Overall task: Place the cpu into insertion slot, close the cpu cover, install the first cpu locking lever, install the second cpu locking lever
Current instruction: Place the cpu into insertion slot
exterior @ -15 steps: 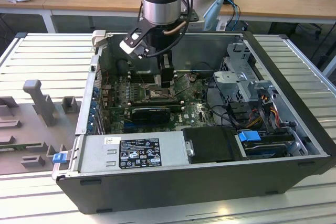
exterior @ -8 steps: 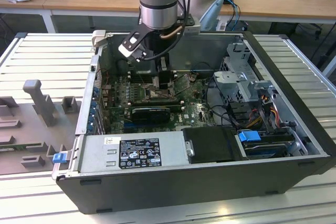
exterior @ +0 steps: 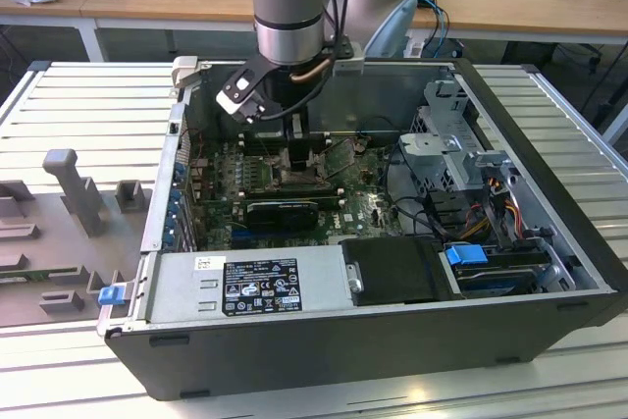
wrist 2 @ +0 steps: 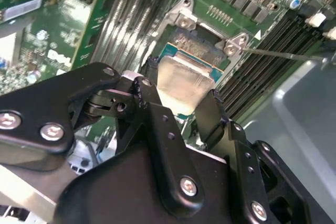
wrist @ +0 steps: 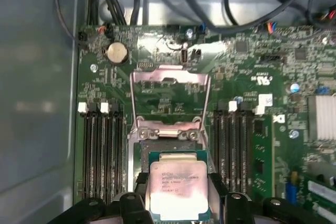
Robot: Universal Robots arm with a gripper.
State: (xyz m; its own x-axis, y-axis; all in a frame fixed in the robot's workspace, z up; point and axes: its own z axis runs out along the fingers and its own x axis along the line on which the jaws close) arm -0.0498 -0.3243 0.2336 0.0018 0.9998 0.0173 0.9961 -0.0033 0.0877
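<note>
Step 1 in hand: gripper (wrist 2: 182,83) fingers clamped on cpu (wrist: 178,191) edges, poised at insertion slot (wrist: 167,145), upper-centre of exterior view, cpu cover (wrist: 169,75) raised; seating prob. needs chip square w/ rim, level descent.

A black computer case (exterior: 324,350) sits open on the grey counter (exterior: 88,95), mid-frame in the exterior view. A blue clip (exterior: 111,293) is lower left. Grey blocks (exterior: 77,193) stand at the left edge.
</note>
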